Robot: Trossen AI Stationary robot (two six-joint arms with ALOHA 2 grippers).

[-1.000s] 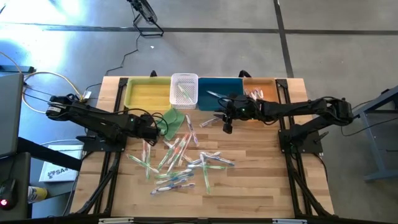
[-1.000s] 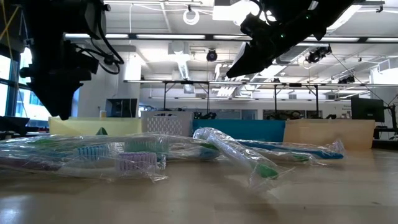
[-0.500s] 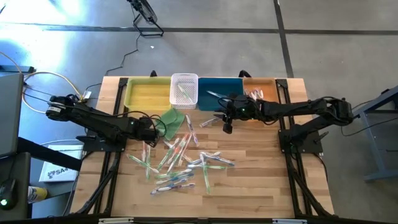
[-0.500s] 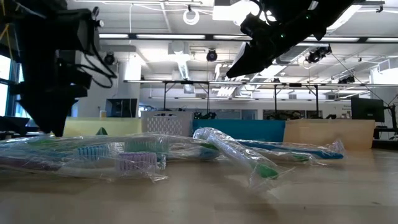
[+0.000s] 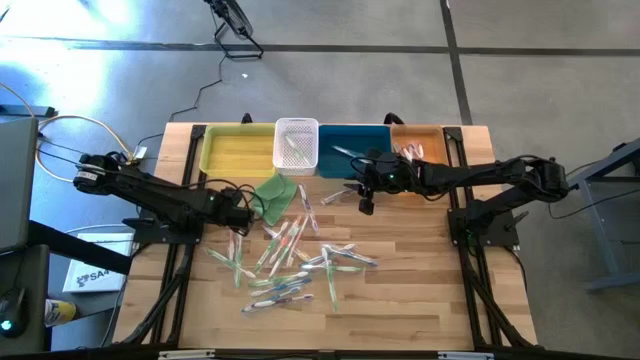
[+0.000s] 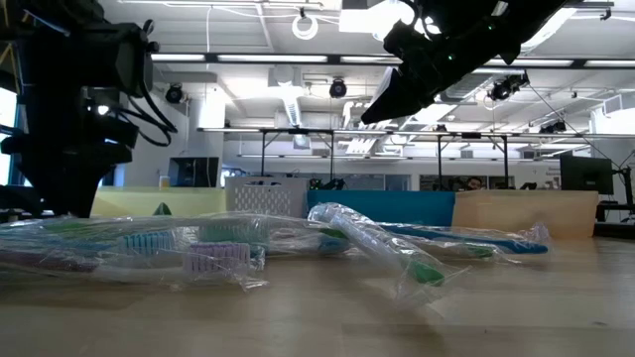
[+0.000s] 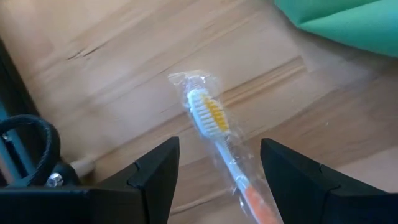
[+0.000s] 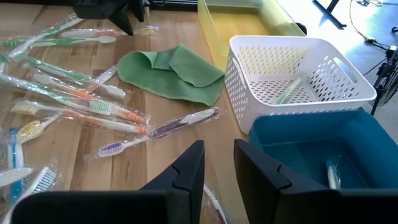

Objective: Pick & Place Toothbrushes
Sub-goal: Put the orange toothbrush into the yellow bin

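Many wrapped toothbrushes (image 5: pixel 290 258) lie scattered across the middle of the wooden table. Apart from the pile lies an orange-yellow one (image 7: pixel 214 118) in its clear wrapper, flat on the wood. My left gripper (image 7: pixel 214 180) points down over it, open, with one finger on either side of its handle and clear of it. My right gripper (image 8: pixel 219 155) hangs high in front of the bins (image 5: pixel 362 203), fingers a little apart, nothing between their tips.
Along the far edge stand a yellow tray (image 5: pixel 238 150), a white basket (image 5: pixel 296 143) with a brush in it, a teal bin (image 5: pixel 355 150) and a tan bin (image 5: pixel 420 145). A folded green cloth (image 5: pixel 275 193) lies beside my left gripper.
My left gripper has sunk toward the table over the orange-yellow toothbrush and stayed open. The right arm has kept still.
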